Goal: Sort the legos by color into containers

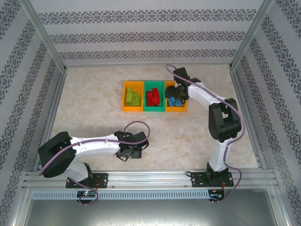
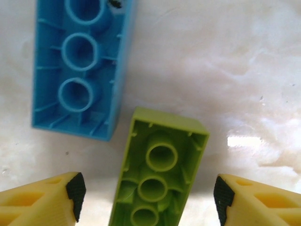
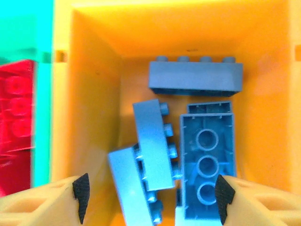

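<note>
A lime green lego lies studs down on the table between my left gripper's fingers, with a gap on each side; the gripper is open. A blue lego lies studs down just beyond it to the left. This gripper hangs low near the table's front. The containers stand mid-table: the left orange bin holds green legos, the green bin red ones, the right orange bin blue ones. My right gripper hovers open over that bin, above several blue legos, holding nothing.
Metal frame posts and patterned walls enclose the pale table on three sides. A red lego in the green bin lies at the left edge of the right wrist view. The right arm reaches over the table's right half.
</note>
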You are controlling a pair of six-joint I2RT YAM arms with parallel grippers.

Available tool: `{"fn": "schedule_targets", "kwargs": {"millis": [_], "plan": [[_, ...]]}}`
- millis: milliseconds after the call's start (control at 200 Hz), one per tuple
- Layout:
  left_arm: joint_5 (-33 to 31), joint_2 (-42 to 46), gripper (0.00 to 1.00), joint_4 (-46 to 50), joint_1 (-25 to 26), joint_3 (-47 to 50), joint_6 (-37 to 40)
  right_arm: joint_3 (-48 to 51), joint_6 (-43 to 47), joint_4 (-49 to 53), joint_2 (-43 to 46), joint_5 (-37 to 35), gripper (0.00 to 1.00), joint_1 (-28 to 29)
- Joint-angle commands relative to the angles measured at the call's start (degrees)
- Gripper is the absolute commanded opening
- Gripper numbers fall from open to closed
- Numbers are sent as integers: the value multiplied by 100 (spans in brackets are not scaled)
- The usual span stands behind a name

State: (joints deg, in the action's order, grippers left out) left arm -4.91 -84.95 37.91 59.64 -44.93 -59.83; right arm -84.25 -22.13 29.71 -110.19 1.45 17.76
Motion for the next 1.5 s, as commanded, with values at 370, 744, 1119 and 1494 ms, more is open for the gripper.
{"fn": "schedule_targets", "kwargs": {"millis": [370,744,1119,1494], "plan": [[-74,-200,31,-101,71,-157,237,380,-67,-156,482,222,78,-44],[-188,146,22,230,83,-365,247,461,-189,-260,765,326,81,-52],[-743,461,23,778,22,-838,303,643,-283,-550,1348,748,83,-71],[-650,805,25,383,-1875,-1843,1977,1956,-302,-773,2425,362,87,-210]]}}
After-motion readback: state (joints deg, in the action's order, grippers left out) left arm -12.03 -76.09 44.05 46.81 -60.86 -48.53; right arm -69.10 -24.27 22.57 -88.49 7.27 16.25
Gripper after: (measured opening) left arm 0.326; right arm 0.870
